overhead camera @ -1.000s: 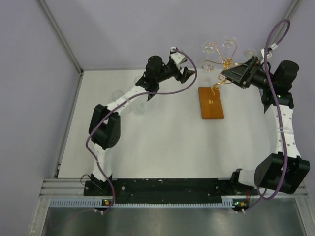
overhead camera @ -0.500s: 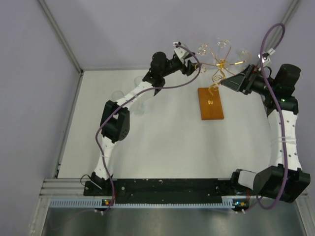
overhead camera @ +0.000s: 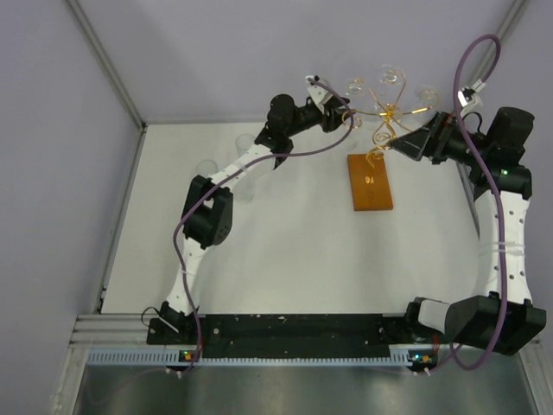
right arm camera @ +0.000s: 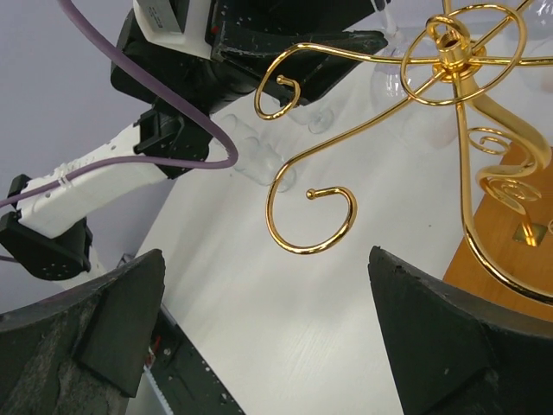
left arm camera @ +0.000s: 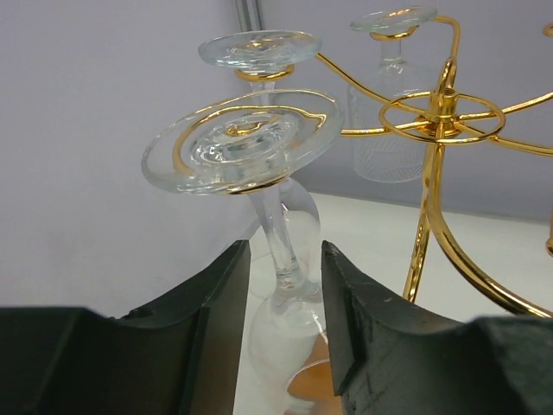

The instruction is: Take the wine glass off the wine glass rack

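The wine glass rack is gold wire on an orange-brown wooden base at the back of the table. A clear wine glass hangs upside down by its foot in a scroll arm on the rack's left side. My left gripper is closing on this glass where the stem meets the bowl; it also shows in the top view. My right gripper is open and empty, just right of the rack, facing an empty gold scroll arm.
Two more glasses hang on the rack's far arms, also seen from the left wrist. Faint clear glasses stand on the table at the back left. Grey walls close the back and sides.
My left arm swung right from beside the rack and its jaws came round the hanging glass. My right gripper turned a little beside the rack.
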`<action>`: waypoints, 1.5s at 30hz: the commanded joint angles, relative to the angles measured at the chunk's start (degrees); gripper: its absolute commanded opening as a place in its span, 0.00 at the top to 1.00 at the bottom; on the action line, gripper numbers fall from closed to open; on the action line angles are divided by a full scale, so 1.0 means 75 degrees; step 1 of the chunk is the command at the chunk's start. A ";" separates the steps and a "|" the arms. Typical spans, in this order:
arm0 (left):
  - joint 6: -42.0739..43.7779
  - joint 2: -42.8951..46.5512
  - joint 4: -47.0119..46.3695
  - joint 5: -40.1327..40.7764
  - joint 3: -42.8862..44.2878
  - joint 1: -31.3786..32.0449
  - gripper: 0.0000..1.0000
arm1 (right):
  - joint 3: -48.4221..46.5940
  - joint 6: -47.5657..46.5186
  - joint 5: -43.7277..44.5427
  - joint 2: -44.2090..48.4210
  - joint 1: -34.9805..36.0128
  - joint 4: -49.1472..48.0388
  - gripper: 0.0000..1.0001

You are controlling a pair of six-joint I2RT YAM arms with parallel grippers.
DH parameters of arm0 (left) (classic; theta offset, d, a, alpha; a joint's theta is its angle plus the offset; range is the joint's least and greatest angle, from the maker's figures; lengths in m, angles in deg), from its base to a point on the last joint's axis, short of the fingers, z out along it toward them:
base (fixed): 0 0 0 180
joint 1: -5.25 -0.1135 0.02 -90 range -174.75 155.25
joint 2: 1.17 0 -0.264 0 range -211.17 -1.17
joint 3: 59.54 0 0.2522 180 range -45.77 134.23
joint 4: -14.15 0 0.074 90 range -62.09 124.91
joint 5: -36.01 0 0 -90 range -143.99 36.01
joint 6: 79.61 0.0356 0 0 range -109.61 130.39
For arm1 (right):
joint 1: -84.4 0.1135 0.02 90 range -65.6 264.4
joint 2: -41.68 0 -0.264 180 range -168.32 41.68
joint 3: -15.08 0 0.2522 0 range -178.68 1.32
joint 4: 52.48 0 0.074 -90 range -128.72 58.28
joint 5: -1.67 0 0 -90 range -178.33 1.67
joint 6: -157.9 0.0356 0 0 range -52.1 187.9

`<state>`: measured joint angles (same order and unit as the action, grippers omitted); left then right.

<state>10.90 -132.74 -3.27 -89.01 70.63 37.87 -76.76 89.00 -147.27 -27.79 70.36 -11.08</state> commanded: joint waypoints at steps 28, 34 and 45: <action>-0.0537 -0.0915 -0.0308 0.0053 0.1285 0.0080 0.84 | -0.1015 -0.0927 0.0487 -0.0229 -0.0061 0.0686 0.01; -0.0444 -0.0985 -0.0179 0.0287 0.1320 0.0092 0.66 | -0.1003 -0.0904 0.0499 -0.0253 -0.0061 0.0663 0.01; -0.0502 -0.0821 -0.0354 0.0205 0.1250 0.0092 1.00 | -0.1038 -0.0903 0.0487 -0.0264 -0.0049 0.0674 0.01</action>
<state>7.49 -140.24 -3.88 -87.16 78.87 38.38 -81.64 83.30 -143.58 -29.39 70.36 -4.78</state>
